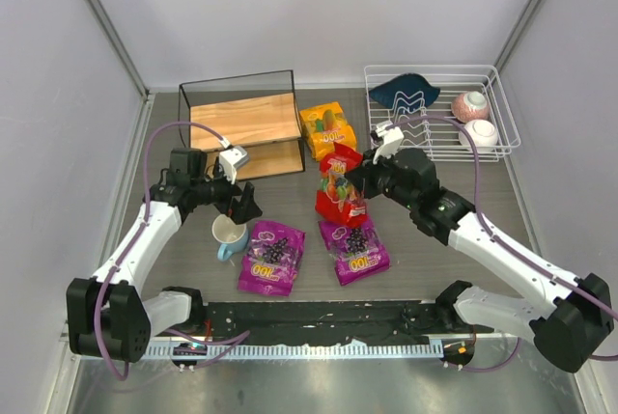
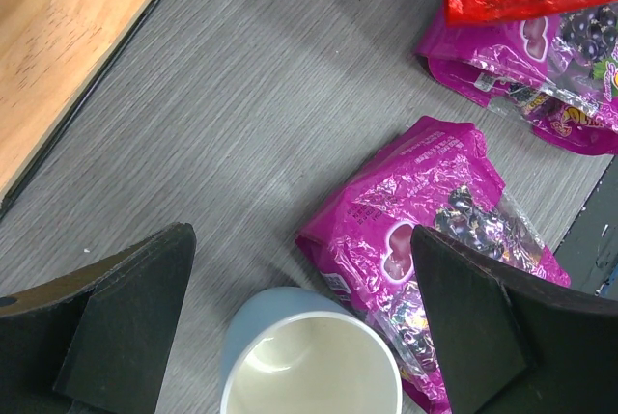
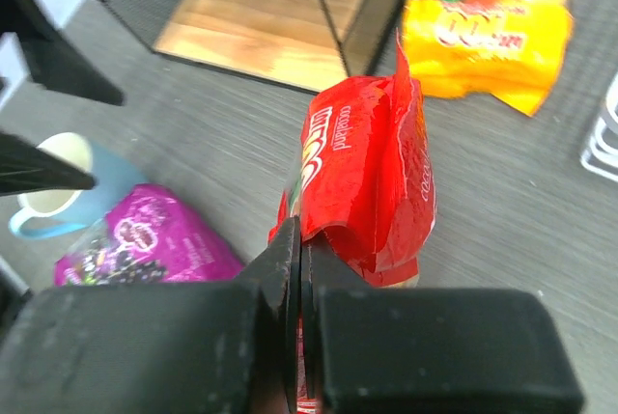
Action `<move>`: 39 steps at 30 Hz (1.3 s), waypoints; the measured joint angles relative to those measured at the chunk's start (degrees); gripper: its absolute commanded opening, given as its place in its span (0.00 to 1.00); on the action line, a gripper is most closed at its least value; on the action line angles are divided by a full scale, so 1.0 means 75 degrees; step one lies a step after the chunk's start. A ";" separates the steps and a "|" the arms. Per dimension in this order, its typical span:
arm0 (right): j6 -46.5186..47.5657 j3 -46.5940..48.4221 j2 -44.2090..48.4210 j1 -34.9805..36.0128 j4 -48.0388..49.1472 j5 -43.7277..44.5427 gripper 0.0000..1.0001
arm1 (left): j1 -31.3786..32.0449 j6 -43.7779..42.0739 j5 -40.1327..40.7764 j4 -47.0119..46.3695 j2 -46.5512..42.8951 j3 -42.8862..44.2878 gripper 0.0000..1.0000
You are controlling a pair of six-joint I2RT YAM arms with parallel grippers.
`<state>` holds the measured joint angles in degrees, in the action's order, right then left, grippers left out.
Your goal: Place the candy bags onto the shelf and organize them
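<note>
My right pincer (image 3: 297, 233) is clamped on the one red candy bag (image 3: 362, 173), which stands upright. One orange-yellow bag (image 1: 327, 128) lies beyond it, and one shelf (image 1: 244, 120) ahead-left. My left pincer (image 2: 299, 235) stands wide apart over one blue mug (image 2: 253, 322). A purple bag (image 2: 425, 202) is beside it, and the other purple bag (image 2: 541, 76) lies farther off.

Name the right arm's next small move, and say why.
Probably swing the glossy red plastic candy bag left toward the black-wire-framed wooden shelf: the right gripper is shut on it, it hangs upright beside the shelf, and the top board is bare.
</note>
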<state>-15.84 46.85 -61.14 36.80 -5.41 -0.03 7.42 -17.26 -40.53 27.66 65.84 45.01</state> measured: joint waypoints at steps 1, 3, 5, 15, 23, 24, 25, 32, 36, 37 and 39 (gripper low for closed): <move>0.0096 -0.0003 0.0099 -0.0023 0.0058 -0.0230 0.01 | 0.0000 0.0003 0.0000 0.0000 0.0000 0.0000 1.00; 0.0213 0.0000 0.0210 -0.0050 0.0181 -0.0597 0.01 | 0.0000 0.0000 0.0000 0.0000 0.0000 0.0000 1.00; 0.0297 0.0009 0.0221 -0.0125 0.0280 -0.0956 0.01 | 0.0000 0.0000 0.0000 0.0000 0.0000 0.0000 1.00; 0.0720 0.1504 -0.0498 -0.0239 -0.0498 -0.1967 0.01 | 0.0000 -0.0047 0.0379 0.0064 -0.0050 0.0000 1.00; 0.1046 0.3162 -0.1233 -0.0239 -0.0985 -0.2547 0.01 | -0.0026 0.0003 0.0863 0.0297 -0.0845 0.0309 1.00; 0.1070 0.3299 -0.1309 -0.0239 -0.1035 -0.2640 0.01 | -0.0058 0.0055 0.0903 0.0291 -0.0836 0.0420 1.00; 0.1084 0.3448 -0.1399 -0.0239 -0.1090 -0.2731 0.01 | -0.0102 0.0108 0.0924 0.0289 -0.0831 0.0539 1.00; 0.1224 0.4724 -0.2445 -0.0163 -0.1530 -0.3179 0.01 | -0.1343 0.0898 0.0259 0.0111 -0.0612 0.1501 1.00; 0.1390 0.5700 -0.3270 0.0003 -0.1795 -0.3235 0.01 | -0.2439 0.1472 -0.0361 -0.0216 -0.0280 0.2046 1.00; 0.1434 0.5965 -0.3494 0.0050 -0.1853 -0.3252 0.01 | -0.2629 0.1591 -0.0475 -0.0289 -0.0201 0.2116 1.00; 0.1472 0.6540 -0.3966 0.0140 -0.1912 -0.3284 0.01 | -0.2906 0.1778 -0.0667 -0.0385 -0.0114 0.2139 1.00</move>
<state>-4.80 95.90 -90.89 37.85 -19.75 -24.67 -14.37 -3.92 -45.54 24.77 64.99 61.06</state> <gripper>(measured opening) 0.016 0.996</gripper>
